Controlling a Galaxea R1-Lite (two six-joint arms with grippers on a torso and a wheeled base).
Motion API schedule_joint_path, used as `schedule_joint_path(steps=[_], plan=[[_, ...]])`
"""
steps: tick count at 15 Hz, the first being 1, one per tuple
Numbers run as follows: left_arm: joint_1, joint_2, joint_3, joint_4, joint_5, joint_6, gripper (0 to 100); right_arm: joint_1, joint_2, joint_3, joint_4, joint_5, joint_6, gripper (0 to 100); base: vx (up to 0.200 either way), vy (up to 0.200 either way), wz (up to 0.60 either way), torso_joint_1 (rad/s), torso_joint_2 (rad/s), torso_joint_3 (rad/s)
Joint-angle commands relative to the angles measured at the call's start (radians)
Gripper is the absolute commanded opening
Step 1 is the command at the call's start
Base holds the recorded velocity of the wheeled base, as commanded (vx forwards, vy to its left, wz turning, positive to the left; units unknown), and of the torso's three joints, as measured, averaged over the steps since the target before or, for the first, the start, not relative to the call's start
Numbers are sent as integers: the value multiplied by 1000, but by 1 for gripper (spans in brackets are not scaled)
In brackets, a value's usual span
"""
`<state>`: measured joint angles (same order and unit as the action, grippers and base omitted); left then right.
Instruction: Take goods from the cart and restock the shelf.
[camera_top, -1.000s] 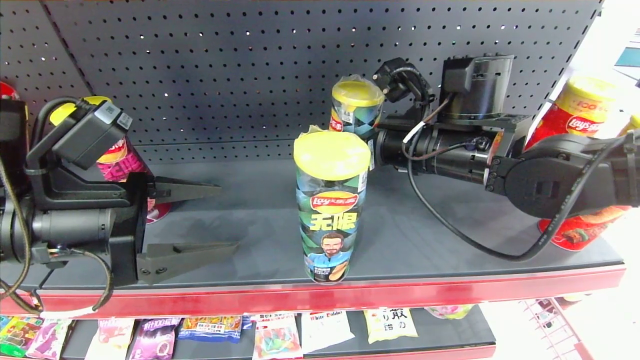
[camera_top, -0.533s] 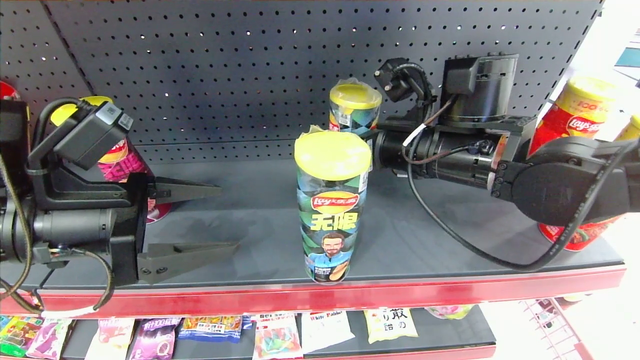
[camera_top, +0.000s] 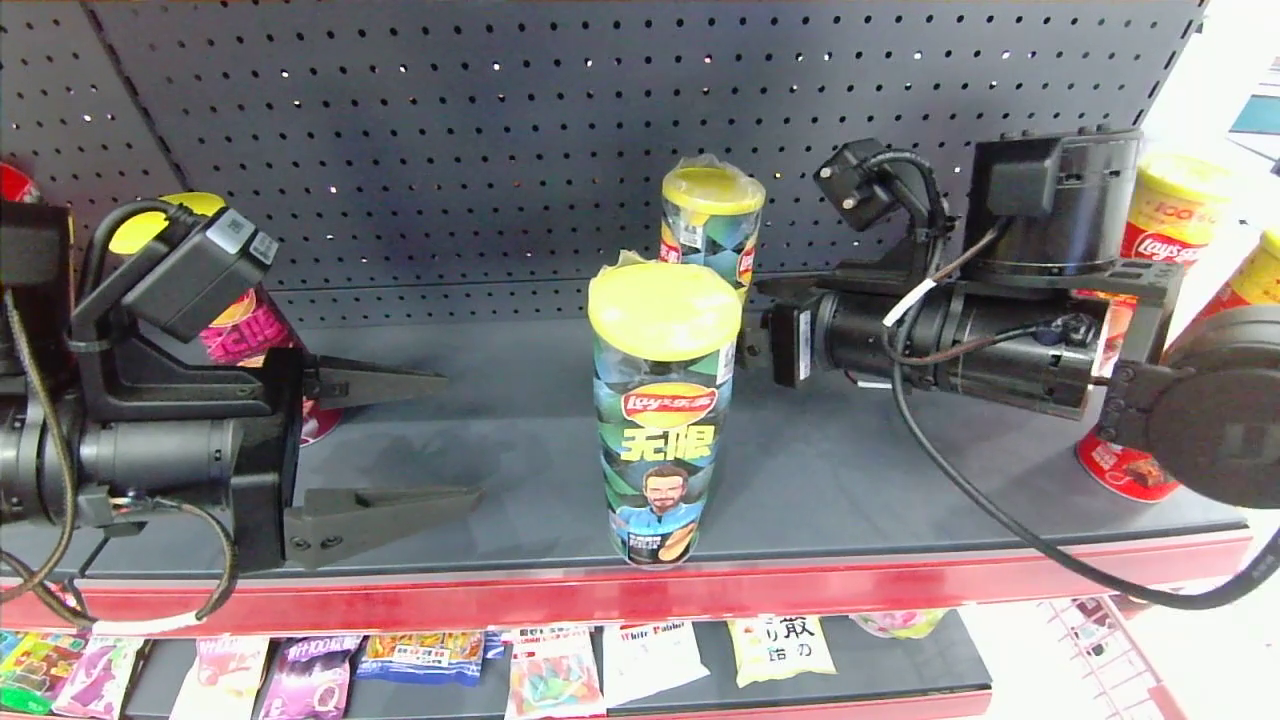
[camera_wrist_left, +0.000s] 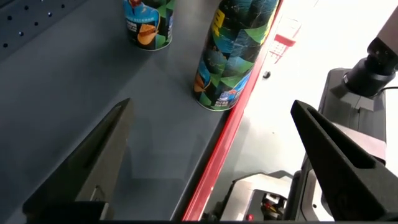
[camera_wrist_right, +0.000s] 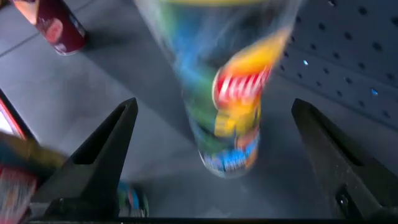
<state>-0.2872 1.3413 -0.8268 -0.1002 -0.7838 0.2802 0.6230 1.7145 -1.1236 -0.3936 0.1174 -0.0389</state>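
Placement judged done: rear can (camera_top: 711, 225) is standing upright on the shelf (camera_top: 850, 480) behind the front can (camera_top: 664, 410), right pincer (camera_wrist_right: 214, 106) gaping empty just beside it, left pincer (camera_top: 458, 435) hanging apart, empty; next move is calling for a clean pull-back toward the cart for more goods.

Your head camera looks forward and down onto the dark grey metal shelf (camera_top: 520, 450). Your left wrist camera sits close over it, facing the tall green yellow-lidded chip canister (camera_wrist_left: 233, 56) (shared with the head view); your right wrist camera closely faces the rear green chip canister (camera_wrist_right: 230, 106).
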Motion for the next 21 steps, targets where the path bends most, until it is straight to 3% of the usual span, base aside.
schedule_joint_path(steps=[1, 6, 10, 11, 13, 14, 15, 17, 21], plan=[[-1, 6, 0, -1, 0, 1, 100, -12, -44, 28, -1, 1, -1, 100, 0, 0, 0, 0, 0, 0], [-3, 15, 3, 1, 11, 2, 100, -72, -159, 153, 1, 1, -1, 100, 0, 0, 0, 0, 0, 0], [-30, 55, 2, 1, 113, 2, 100, -72, -323, 317, 2, -1, -2, 100, 0, 0, 0, 0, 0, 0], [-56, 75, 2, 1, 179, 4, 100, -71, -380, 383, 2, -1, -4, 100, 0, 0, 0, 0, 0, 0], [-86, 102, 2, 1, 253, 8, 100, -65, -455, 467, 2, -2, -7, 100, 0, 0, 0, 0, 0, 0], [-89, 131, 3, 1, 314, 50, 100, -65, -510, 518, 4, -2, -7, 100, 0, 0, 0, 0, 0, 0], [-89, 142, 5, 2, 331, 89, 100, -66, -535, 535, 4, -2, -7, 100, 0, 0, 0, 0, 0, 0], [-96, 180, 2, 1, 334, 132, 100, -69, -562, 541, 6, -12, -7, 100, 0, 0, 0, 0, 0, 0], [-153, 222, -8, -1, 339, 142, 100, -71, -566, 513, 6, -16, -7, 100, 0, 0, 0, 0, 0, 0]])
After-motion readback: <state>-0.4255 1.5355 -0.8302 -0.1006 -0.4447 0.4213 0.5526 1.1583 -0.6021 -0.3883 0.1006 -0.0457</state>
